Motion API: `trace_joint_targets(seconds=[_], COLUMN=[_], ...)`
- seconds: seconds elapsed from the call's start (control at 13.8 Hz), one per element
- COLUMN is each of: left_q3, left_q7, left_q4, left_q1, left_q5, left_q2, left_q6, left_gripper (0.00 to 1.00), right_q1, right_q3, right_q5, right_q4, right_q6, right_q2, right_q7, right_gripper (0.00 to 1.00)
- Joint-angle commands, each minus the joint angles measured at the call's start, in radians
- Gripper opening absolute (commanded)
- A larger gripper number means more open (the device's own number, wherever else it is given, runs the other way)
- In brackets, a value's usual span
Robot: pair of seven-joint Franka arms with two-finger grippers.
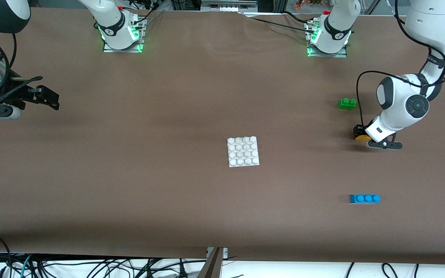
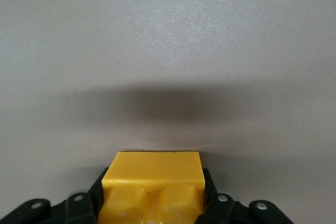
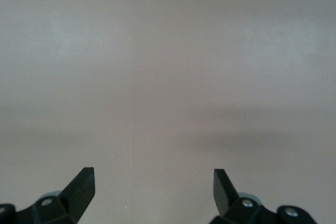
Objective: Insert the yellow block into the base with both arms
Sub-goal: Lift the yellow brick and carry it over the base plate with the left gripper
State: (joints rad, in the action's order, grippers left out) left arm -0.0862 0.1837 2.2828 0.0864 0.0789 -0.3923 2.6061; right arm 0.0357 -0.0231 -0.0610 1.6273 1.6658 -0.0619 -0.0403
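The yellow block [image 1: 362,137] rests on the table at the left arm's end, and my left gripper [image 1: 360,132] is down on it. In the left wrist view the black fingers press both sides of the yellow block [image 2: 152,174], whose two studs face the camera, so the left gripper [image 2: 153,181] is shut on it. The white studded base [image 1: 243,151] lies flat in the middle of the table, apart from both grippers. My right gripper [image 1: 53,101] waits above the table at the right arm's end. In the right wrist view the right gripper [image 3: 154,179] is open with nothing between its fingers.
A green two-stud brick [image 1: 347,103] sits farther from the front camera than the yellow block. A blue three-stud brick [image 1: 364,198] lies nearer to the camera at the same end. Cables hang below the table's front edge.
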Motion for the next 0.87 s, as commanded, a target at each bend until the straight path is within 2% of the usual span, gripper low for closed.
trace_joint_targets(seconds=[0.0, 0.07, 0.15, 0.29, 0.44, 0.58, 0.8], left_q3=[0.016, 0.029, 0.076, 0.182, 0.326, 0.39, 0.391], left_q7=[-0.003, -0.006, -0.024, -0.174, -0.39, -0.576, -0.711], left_q4=[-0.005, -0.029, -0.072, -0.229, -0.404, -0.536, -0.691], left_q1=[0.001, -0.011, -0.017, -0.017, -0.033, -0.086, -0.209], left_q5=[0.018, 0.01, 0.004, 0.004, 0.005, 0.005, 0.002], left_q2=[0.059, 0.093, 0.12, 0.131, 0.093, 0.021, -0.081], left_q6=[-0.07, -0.145, -0.243, -0.477, -0.663, -0.71, -0.71], left_gripper=[0.15, 0.15, 0.15, 0.15, 0.15, 0.14, 0.13], right_q1=[0.001, 0.001, 0.001, 0.003, 0.001, 0.003, 0.001], right_q3=[-0.004, -0.004, -0.004, -0.004, -0.004, -0.004, -0.004], right_q5=[-0.013, -0.013, -0.011, -0.011, -0.01, -0.01, -0.008], right_q4=[-0.026, -0.032, -0.032, -0.032, -0.032, -0.032, -0.032], right_q6=[-0.017, -0.017, -0.017, -0.017, -0.017, -0.018, -0.015], right_q2=[-0.006, -0.006, -0.007, -0.006, -0.007, -0.006, -0.007], right_q7=[-0.003, -0.003, 0.003, -0.004, -0.004, -0.007, -0.003], right_gripper=[1.0, 1.0, 1.0, 1.0, 1.0, 1.0, 1.0])
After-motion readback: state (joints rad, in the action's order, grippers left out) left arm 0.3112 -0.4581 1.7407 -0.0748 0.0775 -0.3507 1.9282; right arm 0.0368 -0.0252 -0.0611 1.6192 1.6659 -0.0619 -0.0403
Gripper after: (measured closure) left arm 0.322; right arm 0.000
